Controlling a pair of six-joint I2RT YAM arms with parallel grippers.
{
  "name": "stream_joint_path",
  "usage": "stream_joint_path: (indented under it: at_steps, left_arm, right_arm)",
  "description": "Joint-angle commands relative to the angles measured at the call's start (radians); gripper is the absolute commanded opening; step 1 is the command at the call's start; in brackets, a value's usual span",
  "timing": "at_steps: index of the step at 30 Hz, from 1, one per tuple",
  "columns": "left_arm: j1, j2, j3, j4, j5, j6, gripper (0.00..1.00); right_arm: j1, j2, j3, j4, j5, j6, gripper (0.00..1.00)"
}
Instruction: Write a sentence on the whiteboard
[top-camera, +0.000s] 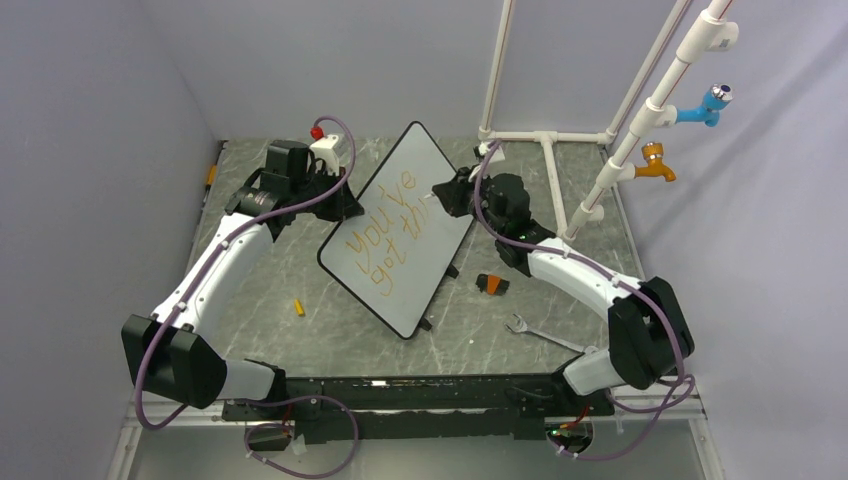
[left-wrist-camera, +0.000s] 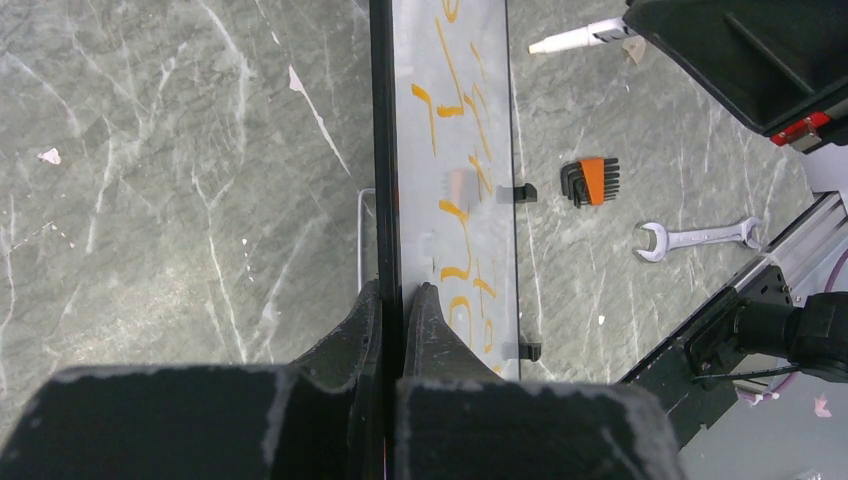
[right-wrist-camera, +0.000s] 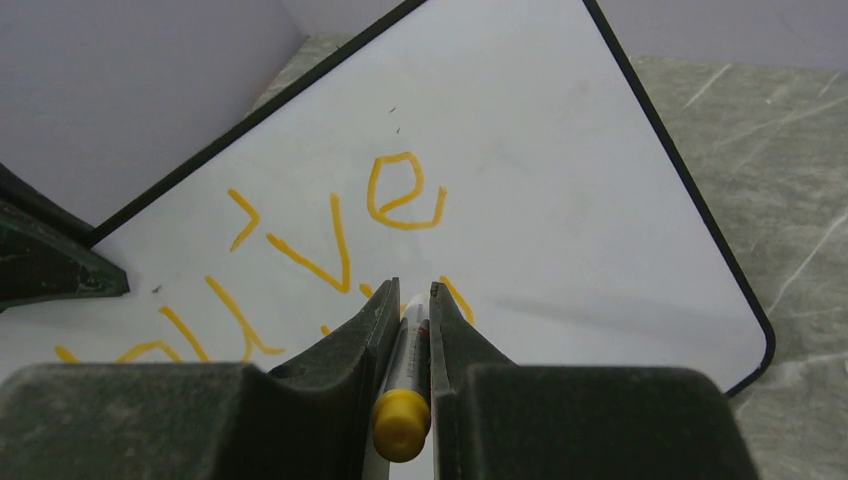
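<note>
Left hand (left-wrist-camera: 392, 295) pressed together on whiteboard (top-camera: 425, 170) rim, at board's left edge. Right hand (right-wrist-camera: 413, 290) pinching marker (right-wrist-camera: 405, 365), yellow butt end toward wrist camera, tip aimed at board face; contact unclear. Tabletop (top-camera: 330, 340): grey, marbled. Whiteboard mid-tabletop between both hands, tilted, one corner toward far wall. Sentence (top-camera: 385, 245) in orange on board, two lines: "You've" over "got th", last strokes by right hand. Wrench (top-camera: 540, 332) near right arm. Hex keys (top-camera: 491, 284) near board's right edge. Yellow cap (top-camera: 298, 307) left of board.
</note>
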Motion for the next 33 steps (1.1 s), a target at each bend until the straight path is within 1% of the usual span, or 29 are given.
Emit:
stream_joint_path:
  at_steps: [1, 12, 33]
  left_arm:
    - [0.002, -0.019, -0.003, -0.009, -0.145, 0.164, 0.00]
    - [0.001, -0.019, -0.004, -0.008, -0.142, 0.164, 0.00]
    - [0.001, -0.022, -0.005, -0.006, -0.142, 0.164, 0.00]
  right_arm:
    - [0.002, 0.041, 0.078, 0.047, -0.024, 0.019, 0.00]
    - [0.003, 0.121, 0.128, 0.078, -0.055, 0.044, 0.00]
    - [0.001, 0.209, 0.144, 0.099, -0.037, 0.034, 0.00]
